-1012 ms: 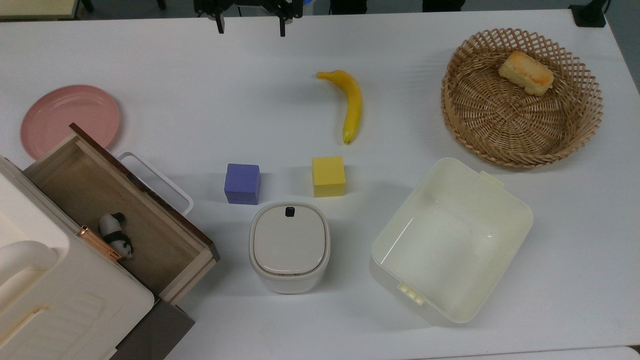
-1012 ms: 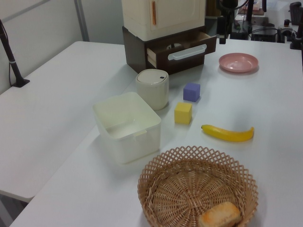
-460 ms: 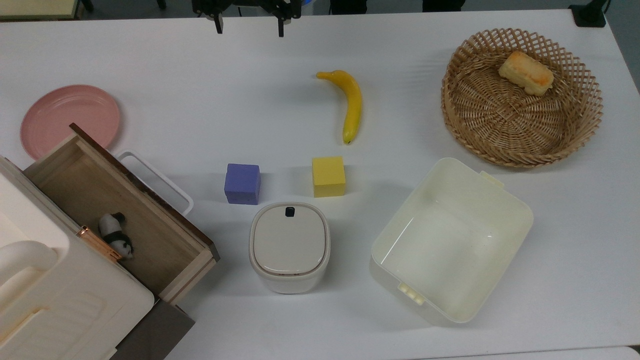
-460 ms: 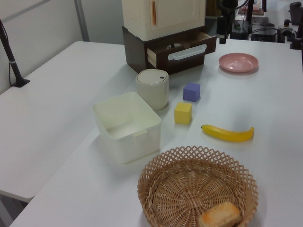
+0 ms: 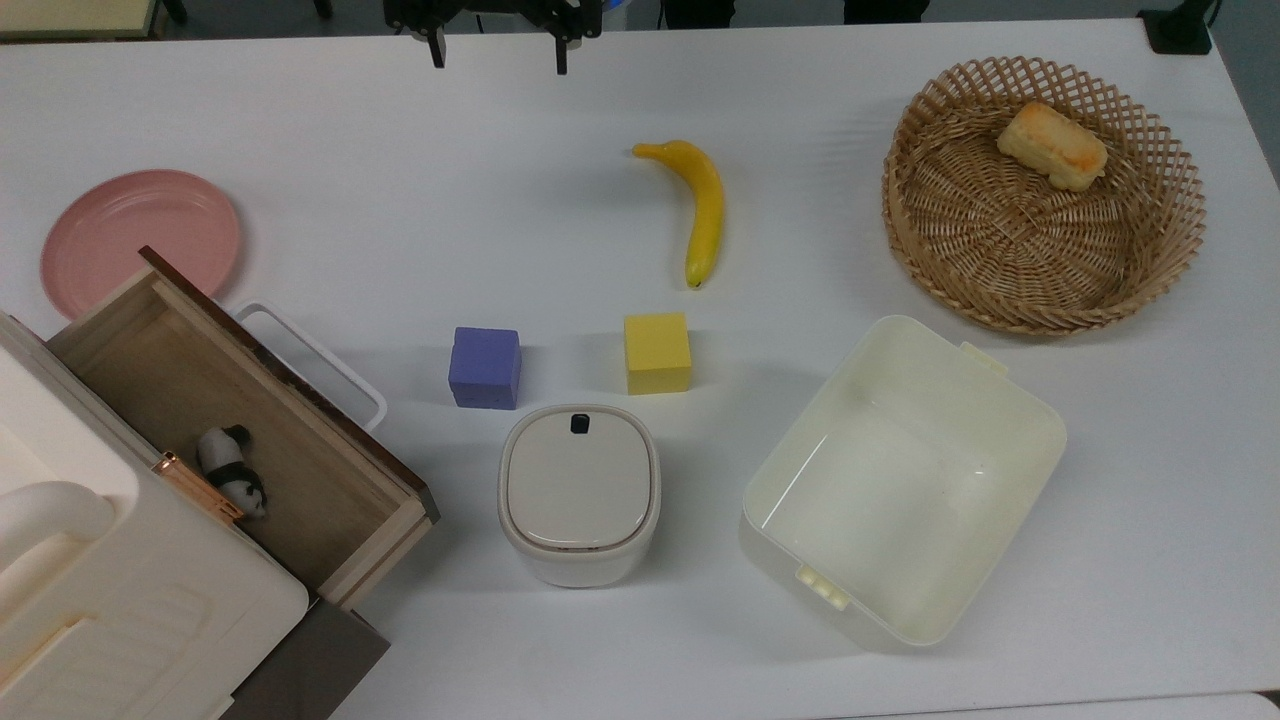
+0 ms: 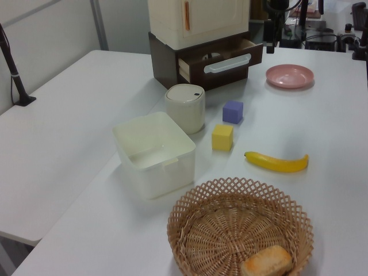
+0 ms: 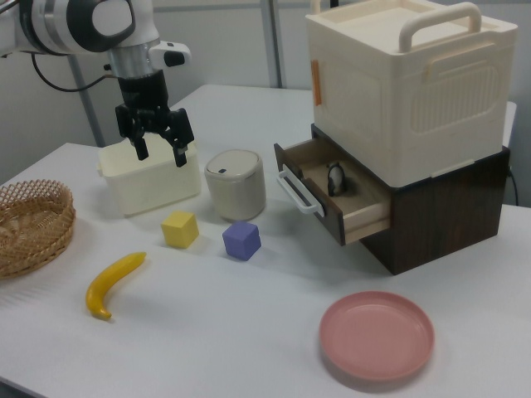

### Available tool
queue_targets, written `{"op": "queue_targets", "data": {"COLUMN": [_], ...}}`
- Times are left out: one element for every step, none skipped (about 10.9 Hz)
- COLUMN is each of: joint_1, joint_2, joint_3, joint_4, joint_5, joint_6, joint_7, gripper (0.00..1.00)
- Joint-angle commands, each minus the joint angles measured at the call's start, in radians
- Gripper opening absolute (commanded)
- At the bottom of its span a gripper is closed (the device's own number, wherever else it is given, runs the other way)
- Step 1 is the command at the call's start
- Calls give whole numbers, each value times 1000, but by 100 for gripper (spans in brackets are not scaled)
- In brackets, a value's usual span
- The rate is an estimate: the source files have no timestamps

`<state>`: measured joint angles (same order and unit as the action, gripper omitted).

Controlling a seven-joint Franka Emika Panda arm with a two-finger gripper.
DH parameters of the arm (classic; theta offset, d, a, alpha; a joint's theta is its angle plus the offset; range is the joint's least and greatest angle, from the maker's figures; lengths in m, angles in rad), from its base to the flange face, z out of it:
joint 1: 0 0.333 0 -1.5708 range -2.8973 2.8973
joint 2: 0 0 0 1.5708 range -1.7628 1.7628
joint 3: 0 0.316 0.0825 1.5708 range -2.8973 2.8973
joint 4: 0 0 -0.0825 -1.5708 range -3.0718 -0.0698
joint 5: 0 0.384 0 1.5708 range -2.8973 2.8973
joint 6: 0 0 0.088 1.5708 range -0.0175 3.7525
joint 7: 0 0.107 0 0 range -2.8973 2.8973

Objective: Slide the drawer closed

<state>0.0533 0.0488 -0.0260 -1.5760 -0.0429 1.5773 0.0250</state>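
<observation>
Drawer (image 5: 240, 430): found pulled out of the dark cabinet at the top view's lower left, toy panda (image 5: 232, 468) inside, unmoved over the last second; gripper (image 7: 158, 150), fingers spread and empty, is kept raised well apart, so closing is judged unstarted.

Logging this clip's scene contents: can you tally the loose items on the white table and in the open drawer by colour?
Yellow: 2, the plastic banana and foam cube
Purple: 1, the foam cube
Pink: 1, the round plate
Cream or white: 2, the open plastic bin and small lidded container
Tan: 2, the wicker basket and bread piece in it
Black-and-white: 1, the panda figure in the wooden drawer
Total: 9
</observation>
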Motion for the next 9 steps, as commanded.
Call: {"op": "queue_targets", "data": {"joint_1": [5,6,7,8,8,8,10,10,10], "joint_2": [-1,-1,-1,0,0,0,0,0,0], "joint_3": [-6,-6,-6,-5,-6,-5,-5,-5,-5], "joint_4": [-6,-6,-6,-7,-7,-7,-7,-10,-12], "joint_5": [5,5,8,9,9,9,9,9,9], "joint_6": [18,18,18,18,18,18,17,16,16], "joint_7": [-33,-34,-36,-37,-37,-49,-65,-66,-66], "gripper": [92,77,56,40,24,12,0,0,0]}}
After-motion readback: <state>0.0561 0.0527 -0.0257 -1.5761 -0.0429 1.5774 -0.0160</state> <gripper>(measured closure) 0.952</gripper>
